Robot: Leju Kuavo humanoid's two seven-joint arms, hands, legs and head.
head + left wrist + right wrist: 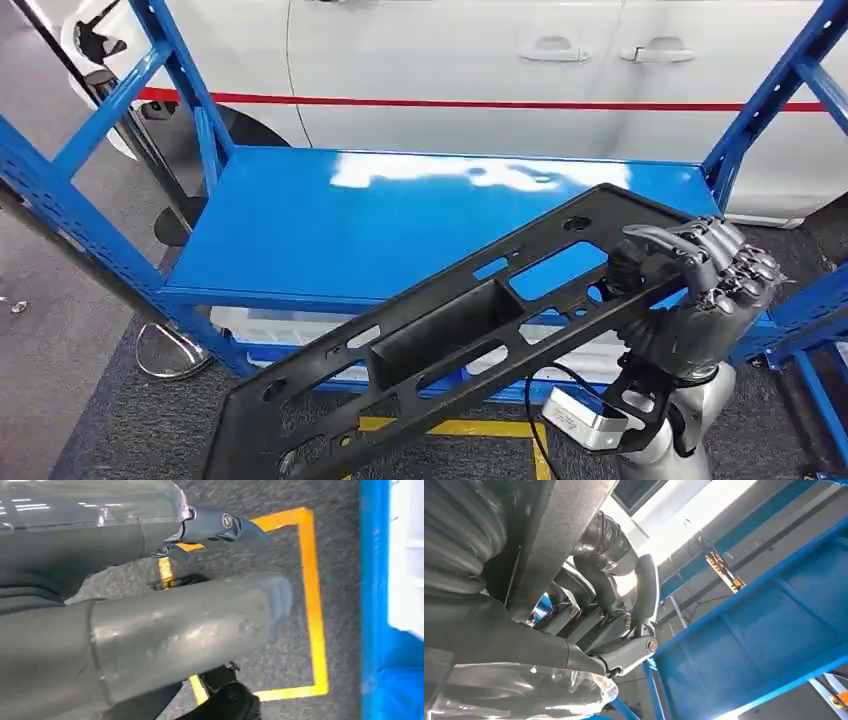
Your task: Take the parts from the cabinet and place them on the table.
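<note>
A long black plastic part (430, 340) with cut-outs and a recessed pocket slants from the lower left up to the right, in front of the blue cabinet shelf (300, 220). My right hand (710, 290) grips its upper right end, fingers curled over the edge. In the right wrist view the fingers (609, 630) wrap the part's rim (559, 535). My left hand (150, 620) hangs over the carpet with thumb and finger extended and nothing in it. The shelf surface is bare.
A white car with a red stripe (560, 103) stands behind the cabinet. Blue uprights (180, 80) frame the shelf on both sides. White bins (270, 325) sit on the lower level. Yellow tape (312, 605) marks the grey carpet; a round metal base (165, 350) stands at the left.
</note>
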